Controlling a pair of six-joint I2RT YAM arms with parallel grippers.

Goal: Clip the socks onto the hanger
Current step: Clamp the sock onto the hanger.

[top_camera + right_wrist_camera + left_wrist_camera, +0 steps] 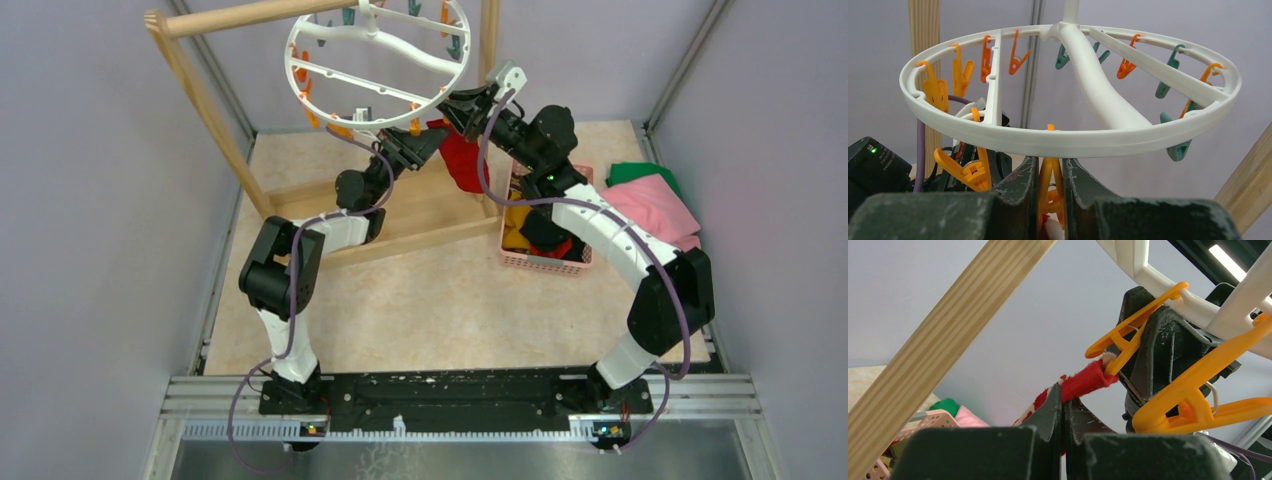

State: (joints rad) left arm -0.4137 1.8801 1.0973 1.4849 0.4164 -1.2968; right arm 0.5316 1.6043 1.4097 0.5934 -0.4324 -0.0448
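Observation:
The white ring hanger [375, 60] hangs from the wooden rack, with orange and teal clips around its rim. My left gripper [432, 140] is shut on a red sock with white pattern [1083, 382] and holds its edge up into the mouth of an orange clip [1123, 342]. My right gripper [462, 105] is shut on that orange clip [1050, 187], squeezing its handles just under the hanger rim [1068, 142]. The sock hangs down between the arms [462, 160]. More socks, yellow, black and red, lie in the pink basket [545, 262].
The wooden rack's bar [250, 15] and leg [210, 115] stand at the back left; a rack post crosses the left wrist view [948, 340]. Pink [655, 205] and green [640, 172] cloths lie right of the basket. Side walls close in on both sides.

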